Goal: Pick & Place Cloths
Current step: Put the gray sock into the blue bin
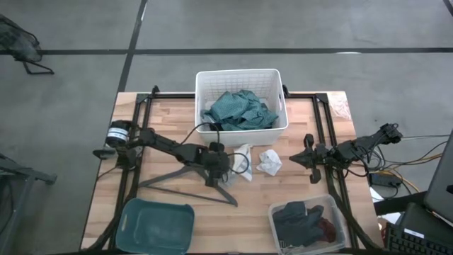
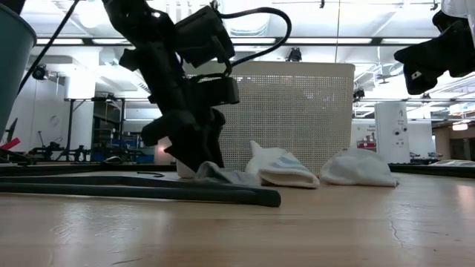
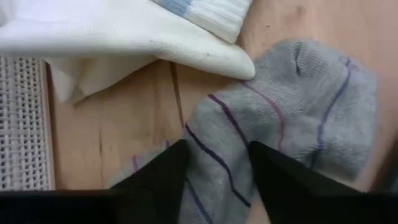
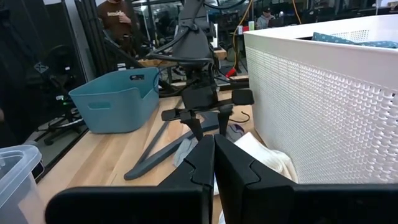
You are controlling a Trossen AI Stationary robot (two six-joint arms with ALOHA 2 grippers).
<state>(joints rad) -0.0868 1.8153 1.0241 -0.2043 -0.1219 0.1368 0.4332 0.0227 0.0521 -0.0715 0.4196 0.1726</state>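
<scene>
Left end effector (image 3: 214,171) straddles grey-striped sock (image 3: 292,118)

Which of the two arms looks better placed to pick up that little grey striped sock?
Left, probably. The left pincer is down at the grey striped sock, open fingers straddling its fabric. The right pincer hangs shut above the table, off beside the white cloth.

Wooden table (image 1: 177,212) – light plank top, black frame rails along sides. White perforated basket (image 1: 278,95) at far middle edge. Dark grey hanger (image 1: 185,180) flat on wood, in front of basket, left of centre. Teal tub (image 1: 157,225) at near left corner. Clear plastic bin (image 1: 338,219) at near right. Person (image 4: 116,18) in brown top – standing in room beyond table.
</scene>
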